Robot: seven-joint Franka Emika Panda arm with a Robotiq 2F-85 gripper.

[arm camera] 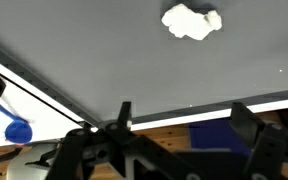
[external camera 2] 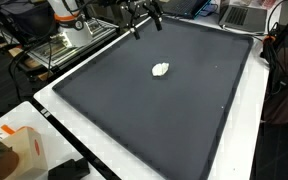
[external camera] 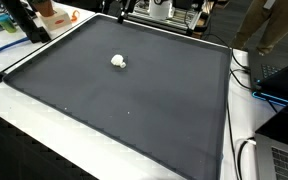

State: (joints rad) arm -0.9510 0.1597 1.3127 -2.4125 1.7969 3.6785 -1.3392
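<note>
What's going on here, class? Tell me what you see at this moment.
A robot arm's claw hangs open and empty near one edge of a dark mat. A small white lump, crumpled-looking, lies alone on the mat, apart from the claw. Nothing is being held or touched.

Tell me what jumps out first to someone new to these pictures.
A small white crumpled lump lies alone on the big dark mat, toward the far side in both exterior views. The tool hangs open near the mat's edge, apart from the lump and with nothing between its jaws.
</note>
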